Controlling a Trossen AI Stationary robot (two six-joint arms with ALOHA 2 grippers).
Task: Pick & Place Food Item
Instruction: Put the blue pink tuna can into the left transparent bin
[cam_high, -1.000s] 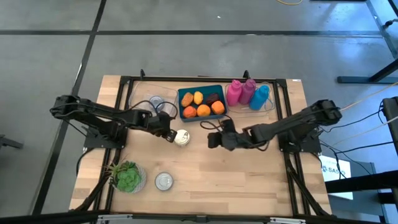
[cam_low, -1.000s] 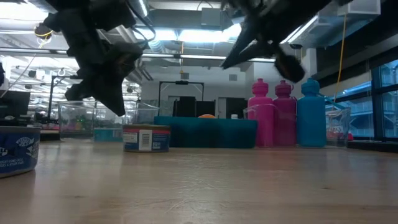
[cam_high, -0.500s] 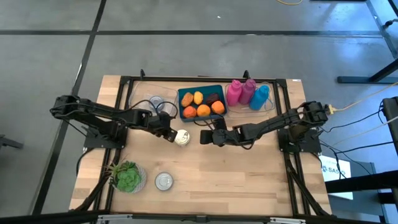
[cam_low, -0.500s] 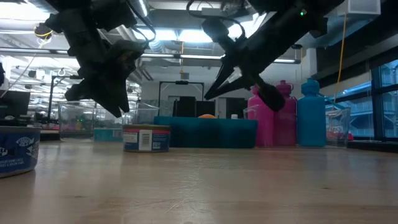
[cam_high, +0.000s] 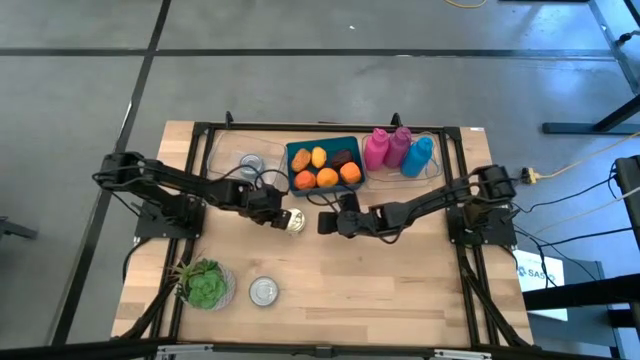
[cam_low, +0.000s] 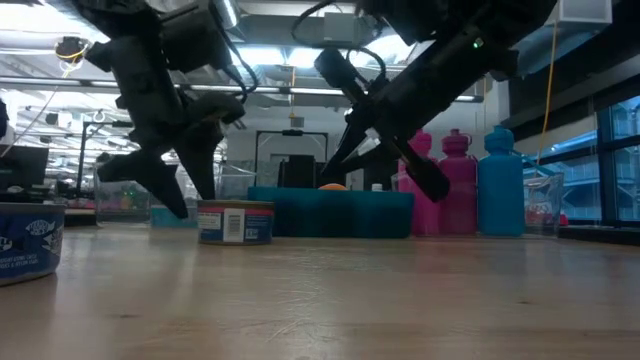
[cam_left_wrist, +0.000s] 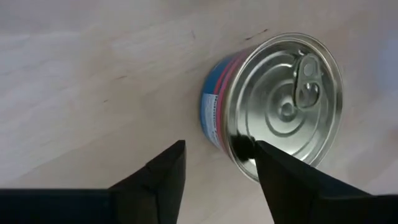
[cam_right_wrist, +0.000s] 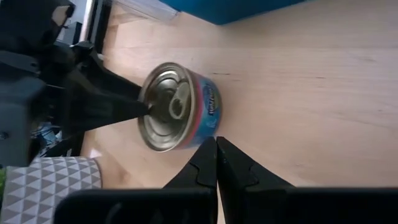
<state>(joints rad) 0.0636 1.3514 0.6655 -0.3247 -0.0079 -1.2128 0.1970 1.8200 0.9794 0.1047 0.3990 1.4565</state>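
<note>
The left gripper (cam_high: 277, 214) hangs low over the table (cam_high: 400, 290) with its fingers (cam_left_wrist: 166, 174) apart, just beside the can (cam_high: 292, 221); the left wrist view shows one finger tip at the can's rim, the other off to its side. The can stands upright mid-table, pull-tab lid up. The right gripper (cam_high: 327, 221) is on the can's other side, near it but apart, fingers (cam_right_wrist: 205, 163) pressed together and holding nothing. Behind the can, the blue tray (cam_high: 325, 147) holds orange and yellow-brown food pieces and one dark piece. Beside the tray, two pink bottles (cam_high: 386, 147) and a blue bottle (cam_high: 418, 155) stand in a clear bin (cam_high: 437, 166). On the tray's other side is a second clear bin (cam_high: 250, 165); its contents cannot be made out. Near the table's front edge are a potted plant (cam_high: 204, 283) and a second can (cam_high: 263, 291), well apart from both grippers.
</note>
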